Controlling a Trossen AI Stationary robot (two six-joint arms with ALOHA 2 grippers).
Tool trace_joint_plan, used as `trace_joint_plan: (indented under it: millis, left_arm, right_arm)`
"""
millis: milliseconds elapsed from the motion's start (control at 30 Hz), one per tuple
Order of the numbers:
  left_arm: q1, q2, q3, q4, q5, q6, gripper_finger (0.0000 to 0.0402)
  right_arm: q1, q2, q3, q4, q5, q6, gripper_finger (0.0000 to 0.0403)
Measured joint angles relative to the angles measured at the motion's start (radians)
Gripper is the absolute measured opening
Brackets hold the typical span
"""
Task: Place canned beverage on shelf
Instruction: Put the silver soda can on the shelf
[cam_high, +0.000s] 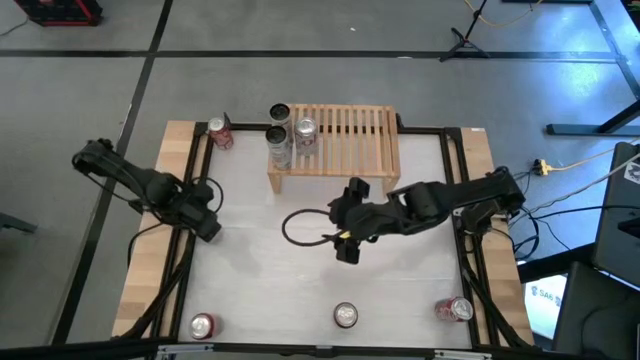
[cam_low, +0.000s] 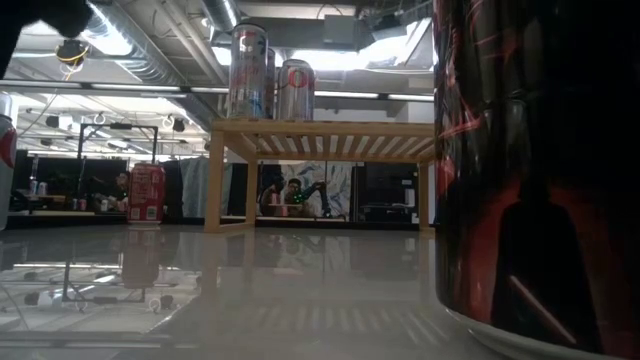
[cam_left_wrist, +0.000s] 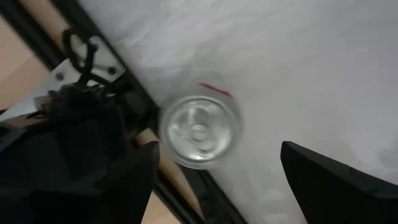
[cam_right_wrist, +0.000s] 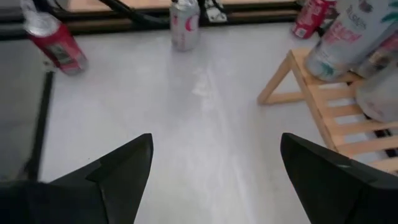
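Pale wood shelf (cam_high: 345, 140) at table back, 3 cans on its left end. Right gripper (cam_high: 347, 243) mid-table, fingers apart, empty. Left gripper (cam_high: 207, 226) over left side, apart, empty. Loose cans along front edge (cam_high: 345, 316).

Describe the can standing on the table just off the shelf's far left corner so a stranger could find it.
Find the pale slatted wooden shelf at the table's far edge, with three silver cans on its left end. Look just past that end: one can stands alone on the table. It is red, not silver, and off the shelf.
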Motion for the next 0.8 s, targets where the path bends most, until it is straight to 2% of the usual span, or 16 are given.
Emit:
trace_joint_plan:
  millis: [300,600,800]
  left_arm:
    - [0.043,0.000,-0.038,0.011,-0.005,-0.002,0.0330]
    - [0.043,0.005,-0.039,0.013,-0.033,-0.028,0.0330]
    - [0.043,0.007,-0.116,0.028,0.009,-0.025,0.0330]
  right_arm:
    - [0.000,0.002,-0.099,0.036,-0.018,0.033,0.0342]
    - [0.000,0.002,-0.105,0.034,-0.018,0.042,0.0342]
    - [0.000,0.002,-0.105,0.034,-0.018,0.034,0.0342]
